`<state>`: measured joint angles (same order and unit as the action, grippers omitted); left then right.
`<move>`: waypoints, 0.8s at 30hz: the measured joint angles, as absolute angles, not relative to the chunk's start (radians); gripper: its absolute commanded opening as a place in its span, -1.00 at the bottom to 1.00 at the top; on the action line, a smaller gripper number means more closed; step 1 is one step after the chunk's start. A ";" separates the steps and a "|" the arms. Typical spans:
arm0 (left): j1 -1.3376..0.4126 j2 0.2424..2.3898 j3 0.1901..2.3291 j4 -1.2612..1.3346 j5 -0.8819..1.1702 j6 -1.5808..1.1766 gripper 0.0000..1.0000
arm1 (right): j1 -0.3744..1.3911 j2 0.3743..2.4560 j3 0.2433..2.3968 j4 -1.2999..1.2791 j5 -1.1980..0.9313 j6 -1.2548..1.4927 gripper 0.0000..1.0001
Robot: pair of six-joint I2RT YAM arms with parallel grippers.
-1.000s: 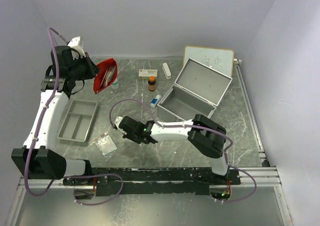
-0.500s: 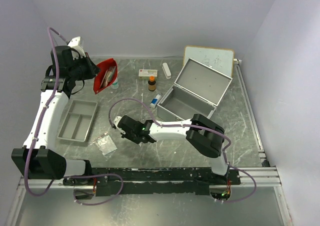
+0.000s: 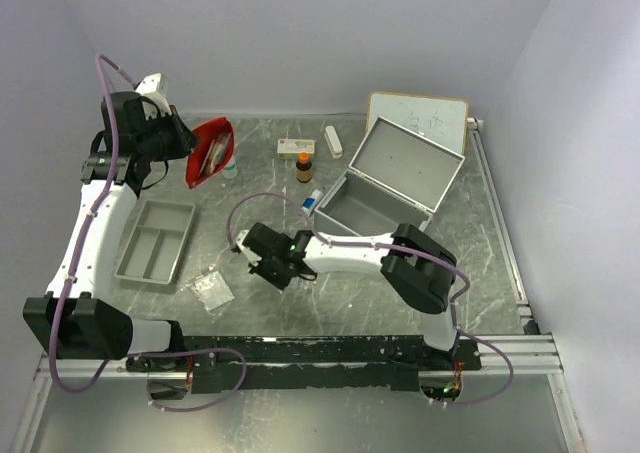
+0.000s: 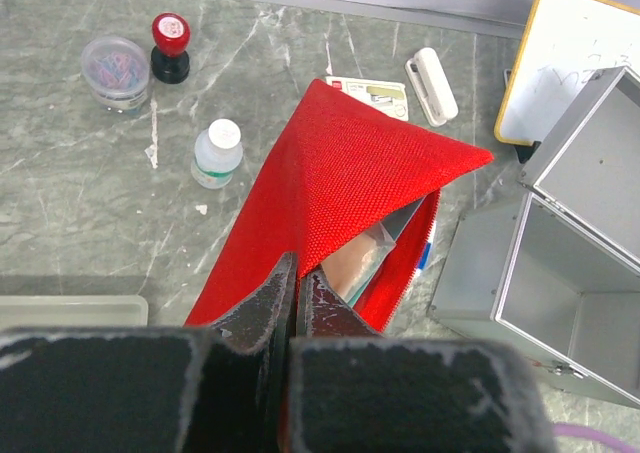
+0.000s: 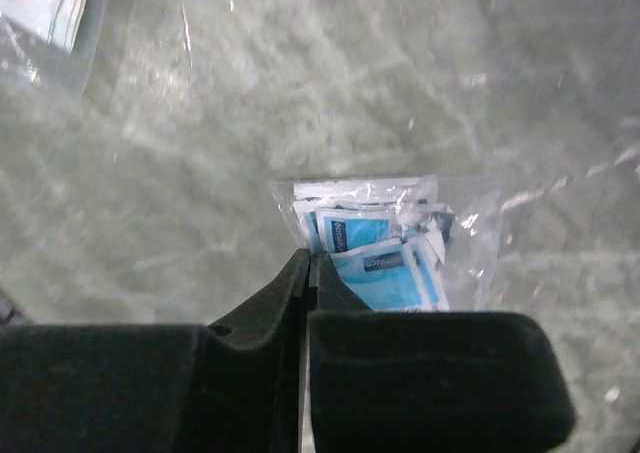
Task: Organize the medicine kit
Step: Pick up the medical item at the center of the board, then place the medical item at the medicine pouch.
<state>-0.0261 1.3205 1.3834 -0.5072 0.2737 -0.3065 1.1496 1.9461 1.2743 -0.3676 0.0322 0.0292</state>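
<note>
Holding the red fabric pouch (image 4: 365,178) up by one edge, the left gripper (image 4: 298,279) seems to be there to keep the mouth hanging open: the pouch is raised at the far left of the table, its zip side gapes toward the middle, and a pale packet already shows inside. This gripper's jaws are pressed together on a fold of the red cloth with no gap between them. The right gripper (image 5: 308,265) sits low at the near middle of the table and points down; its jaws are pinched tight on the edge of a clear plastic bag (image 5: 395,235) holding a few blue sachets. The stone below looks soft and out of focus while the bag is sharp, but it is not yet lifted clear. The likely plan is to carry this bag across and drop it into the held-open pouch. That would be a long reach, since the two grippers are well apart. A second clear packet (image 3: 211,287) lies flat on the table just to the left of the right gripper. The grey divided tray (image 3: 155,240) rests between it and the pouch. The open metal case (image 3: 385,188) stands to the right. Beside it, near the back, are a brown bottle (image 3: 304,165), a small white bottle (image 4: 217,153) and a flat carton (image 4: 368,91), none of them packed yet.
</note>
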 measured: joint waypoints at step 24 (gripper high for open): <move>-0.010 1.319 1.346 -0.478 0.307 -0.328 -0.86 | 0.823 1.833 1.810 -0.402 -0.373 0.456 -1.00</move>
